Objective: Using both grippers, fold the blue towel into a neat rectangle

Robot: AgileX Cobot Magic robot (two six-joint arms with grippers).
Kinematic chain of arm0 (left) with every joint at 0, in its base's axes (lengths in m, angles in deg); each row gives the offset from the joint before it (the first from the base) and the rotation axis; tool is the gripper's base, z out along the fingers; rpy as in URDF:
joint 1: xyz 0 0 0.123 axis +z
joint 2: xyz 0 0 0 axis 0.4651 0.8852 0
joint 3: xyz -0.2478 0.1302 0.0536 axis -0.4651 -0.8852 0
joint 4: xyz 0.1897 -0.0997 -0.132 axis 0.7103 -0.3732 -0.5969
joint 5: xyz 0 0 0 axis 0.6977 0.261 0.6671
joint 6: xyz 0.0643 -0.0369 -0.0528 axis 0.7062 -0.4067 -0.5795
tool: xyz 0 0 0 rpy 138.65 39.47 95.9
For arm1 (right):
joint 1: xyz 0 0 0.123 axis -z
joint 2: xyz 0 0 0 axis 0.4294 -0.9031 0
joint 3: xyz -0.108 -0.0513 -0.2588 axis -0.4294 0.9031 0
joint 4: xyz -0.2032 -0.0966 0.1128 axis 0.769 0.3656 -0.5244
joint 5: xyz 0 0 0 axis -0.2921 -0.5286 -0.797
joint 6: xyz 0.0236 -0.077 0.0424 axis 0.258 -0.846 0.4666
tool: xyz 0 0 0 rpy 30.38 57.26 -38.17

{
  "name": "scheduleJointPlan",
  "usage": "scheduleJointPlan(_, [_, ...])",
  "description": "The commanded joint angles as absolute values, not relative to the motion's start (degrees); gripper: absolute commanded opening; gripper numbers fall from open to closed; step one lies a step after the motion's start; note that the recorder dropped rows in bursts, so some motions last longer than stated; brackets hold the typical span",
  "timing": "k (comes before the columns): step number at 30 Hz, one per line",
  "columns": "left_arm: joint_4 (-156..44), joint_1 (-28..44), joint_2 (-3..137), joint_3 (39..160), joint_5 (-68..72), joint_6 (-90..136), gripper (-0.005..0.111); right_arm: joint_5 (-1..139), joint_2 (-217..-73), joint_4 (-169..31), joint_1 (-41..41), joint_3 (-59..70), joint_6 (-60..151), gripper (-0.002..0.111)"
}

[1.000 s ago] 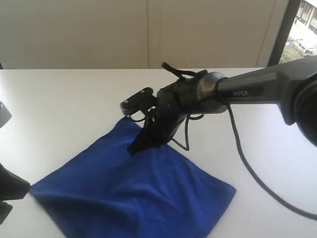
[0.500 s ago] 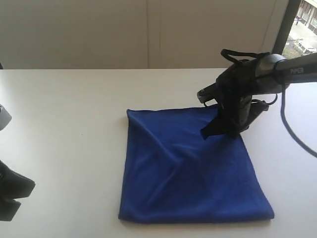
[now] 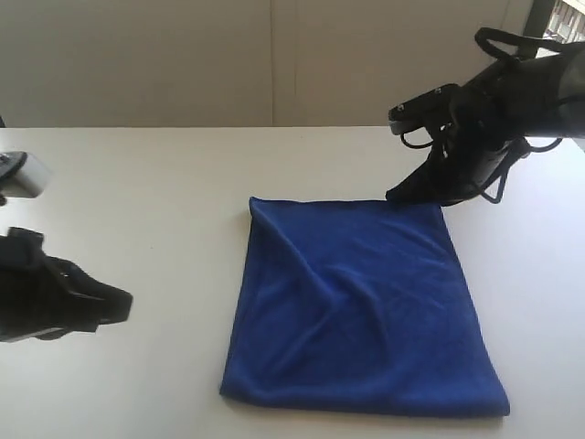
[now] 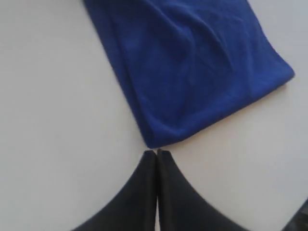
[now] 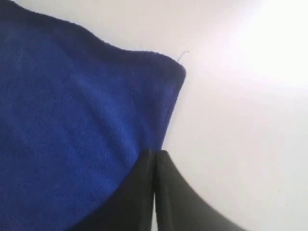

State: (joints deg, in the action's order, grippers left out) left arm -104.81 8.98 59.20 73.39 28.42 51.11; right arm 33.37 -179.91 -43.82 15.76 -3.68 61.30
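Blue towel [image 3: 356, 311] flat; wrist views alone show left hand [image 4: 156, 152], right hand [image 5: 155, 152] clenched.

Plain royal-blue towel [image 3: 356, 311], white table [image 3: 155, 201], black left tool [image 4: 157, 153], black right tool [image 5: 155, 153]

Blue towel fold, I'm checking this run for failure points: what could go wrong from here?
Both end effectors are shut: the left end effector, aimed at a corner of the blue towel, could shove it unless it opens. The right end effector, tip at the towel's edge, might drag it. Creases across the middle may make the fold uneven.
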Motion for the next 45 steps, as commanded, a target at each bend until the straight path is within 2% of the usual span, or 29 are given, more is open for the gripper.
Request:
scheduleJointPlan(1, [-133.20, 8.00, 70.86, 72.99, 31.39, 74.88, 0.027, 33.62, -179.42, -44.44, 16.17, -3.51, 58.57, 0.000])
scheduleJointPlan(3, [-147.50, 8.00, 78.07, 72.99, 35.75, 89.28, 0.045, 36.26, -179.93, -44.58, 16.17, -3.51, 57.24, 0.000])
scheduleJointPlan(5, [-156.03, 8.00, 84.52, 72.99, 39.87, 96.74, 0.050, 37.52, -181.56, -50.02, 16.17, -3.81, 52.55, 0.000])
scheduleJointPlan(9, [-156.20, 8.00, 92.75, 72.99, 41.30, 99.71, 0.049, 27.12, -185.52, -70.33, 16.17, -6.39, 30.15, 0.000])
scheduleJointPlan(16, [-156.20, 8.00, 98.61, 74.76, 41.65, 102.74, 0.049, 19.24, -185.69, -86.27, 14.29, -10.17, 19.15, 0.000])
scheduleJointPlan(26, [-156.20, 7.63, 103.50, 76.02, 42.76, 104.92, 0.049, 25.85, -185.93, -75.10, 12.91, -10.17, 27.51, 0.000])
scheduleJointPlan(45, [-154.85, 7.63, 105.48, 77.95, 42.55, 103.17, 0.049, 29.63, -191.18, -74.03, 12.91, -10.17, 28.57, 0.000])
